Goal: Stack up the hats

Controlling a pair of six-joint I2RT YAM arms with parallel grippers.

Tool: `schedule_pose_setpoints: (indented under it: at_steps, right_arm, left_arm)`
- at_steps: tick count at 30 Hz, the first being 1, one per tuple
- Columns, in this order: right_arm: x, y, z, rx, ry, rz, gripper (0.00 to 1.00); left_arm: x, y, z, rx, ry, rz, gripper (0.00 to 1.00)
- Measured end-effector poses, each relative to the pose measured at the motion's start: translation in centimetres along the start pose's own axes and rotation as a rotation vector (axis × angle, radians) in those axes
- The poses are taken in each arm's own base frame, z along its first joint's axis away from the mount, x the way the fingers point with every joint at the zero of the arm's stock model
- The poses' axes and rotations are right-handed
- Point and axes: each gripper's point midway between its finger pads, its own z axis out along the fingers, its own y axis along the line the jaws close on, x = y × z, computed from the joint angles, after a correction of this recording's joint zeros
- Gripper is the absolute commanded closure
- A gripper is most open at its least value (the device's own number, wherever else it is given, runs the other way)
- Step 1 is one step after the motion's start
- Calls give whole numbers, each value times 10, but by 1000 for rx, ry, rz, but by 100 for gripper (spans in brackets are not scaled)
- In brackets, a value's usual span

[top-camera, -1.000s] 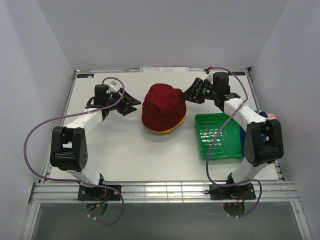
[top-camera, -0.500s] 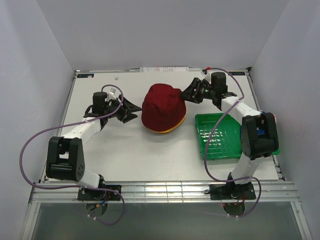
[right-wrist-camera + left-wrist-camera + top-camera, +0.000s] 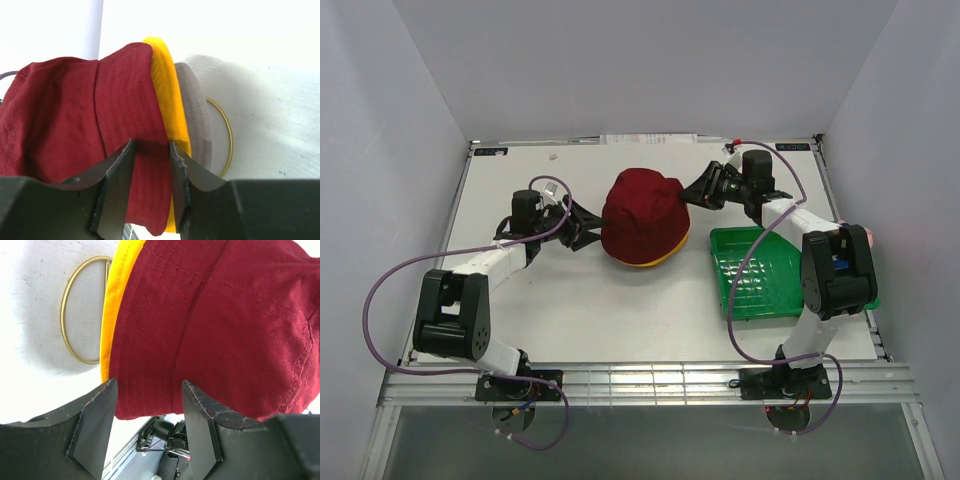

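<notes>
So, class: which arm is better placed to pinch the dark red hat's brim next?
Probably right: right gripper narrowly straddles the dark red hat brim; left gripper gapes wide at it.

Left claw wide, right claw narrower

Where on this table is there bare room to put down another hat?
Bare table runs along the near side, between the hat stack, the green tray and the arm bases. The far-left corner looks free too. It is crowded around the stack, where the left gripper and right gripper flank it.
</notes>
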Motion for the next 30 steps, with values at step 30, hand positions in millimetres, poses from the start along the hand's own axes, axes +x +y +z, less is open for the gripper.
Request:
schedule_pose_setpoints:
  at_steps: [30]
  right_arm:
    - [15, -18, -7, 34, 15, 32, 92]
  left_arm:
    - [12, 25, 2, -41, 14, -45, 34]
